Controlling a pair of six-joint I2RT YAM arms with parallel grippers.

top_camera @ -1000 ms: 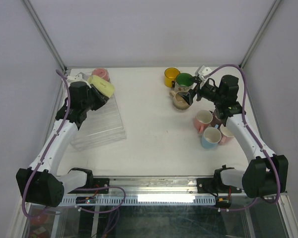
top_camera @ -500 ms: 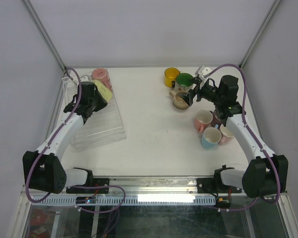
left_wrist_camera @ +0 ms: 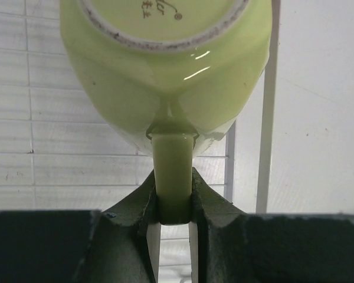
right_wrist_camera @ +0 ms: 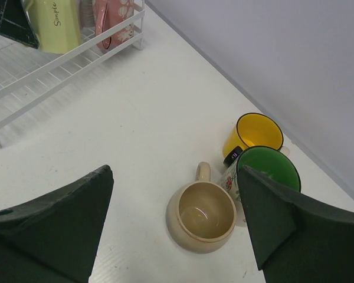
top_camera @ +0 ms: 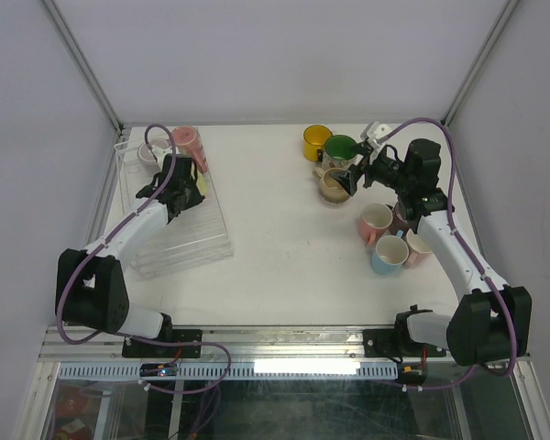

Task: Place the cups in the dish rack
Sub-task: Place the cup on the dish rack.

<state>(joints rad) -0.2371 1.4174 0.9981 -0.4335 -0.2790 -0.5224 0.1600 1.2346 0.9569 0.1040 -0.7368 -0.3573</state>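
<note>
My left gripper (top_camera: 185,186) is shut on the handle of a pale yellow-green mug (left_wrist_camera: 165,65). It holds the mug bottom toward the wrist camera, over the far end of the white wire dish rack (top_camera: 188,234); the gripper (left_wrist_camera: 174,203) pinches the handle (left_wrist_camera: 174,168). A pink mug (top_camera: 189,141) and a pale mauve one (top_camera: 150,152) stand at the rack's far end. My right gripper (top_camera: 350,179) is open and empty above a beige mug (right_wrist_camera: 202,217); it also shows in the right wrist view (right_wrist_camera: 176,177). A yellow mug (right_wrist_camera: 256,134) and a green mug (right_wrist_camera: 268,171) stand behind the beige one.
Several more mugs cluster at the right under the right arm: a pink one (top_camera: 377,221), a light blue one (top_camera: 389,255) and others (top_camera: 418,247). The rack's white wire rim (right_wrist_camera: 65,62) shows far left in the right wrist view. Enclosure walls ring the table.
My left gripper has carried the yellow-green mug right and down over the rack's far end, uncovering the mauve mug in the corner. The right arm has not moved.
</note>
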